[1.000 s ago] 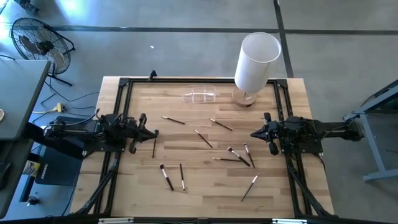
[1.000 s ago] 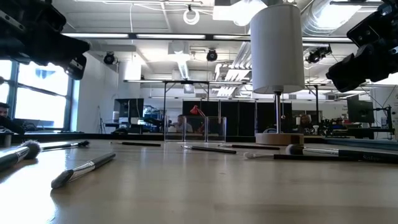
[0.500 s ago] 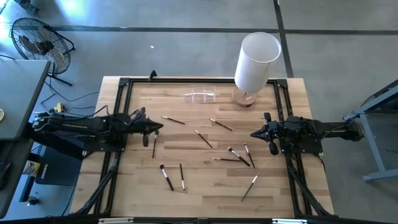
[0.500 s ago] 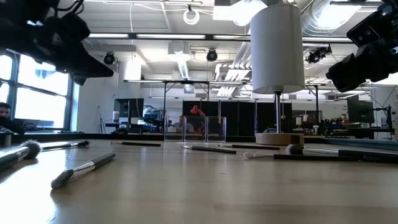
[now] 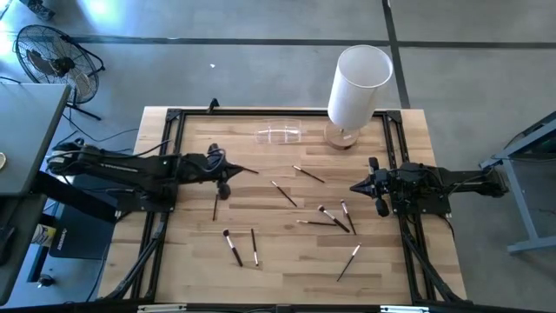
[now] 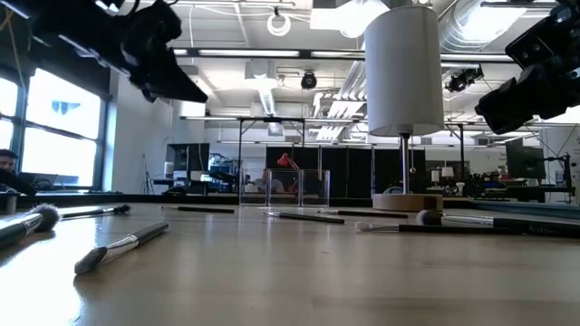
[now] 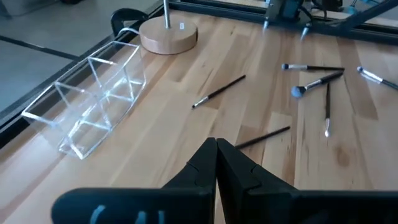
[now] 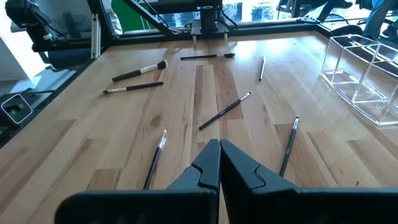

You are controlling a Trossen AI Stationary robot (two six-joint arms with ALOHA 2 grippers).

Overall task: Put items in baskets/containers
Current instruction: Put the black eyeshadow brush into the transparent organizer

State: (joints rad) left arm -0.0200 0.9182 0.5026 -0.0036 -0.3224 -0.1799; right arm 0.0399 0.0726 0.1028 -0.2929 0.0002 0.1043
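The left gripper [image 5: 228, 176] hangs over the wooden table [image 5: 287, 261], fingers pressed together w/ nothing in them. Its tip is just by one thin dark brush [image 5: 242, 168]. The right gripper [image 5: 358, 186] waits at the table's right side, also pinched closed & empty. About a dozen thin makeup brushes [image 5: 333, 219] lie scattered on the wood, none inside the clear see-through plastic box [image 5: 280, 134]. That box sits near the far edge, beside the tall white tube on a round wood base [image 5: 358, 85].
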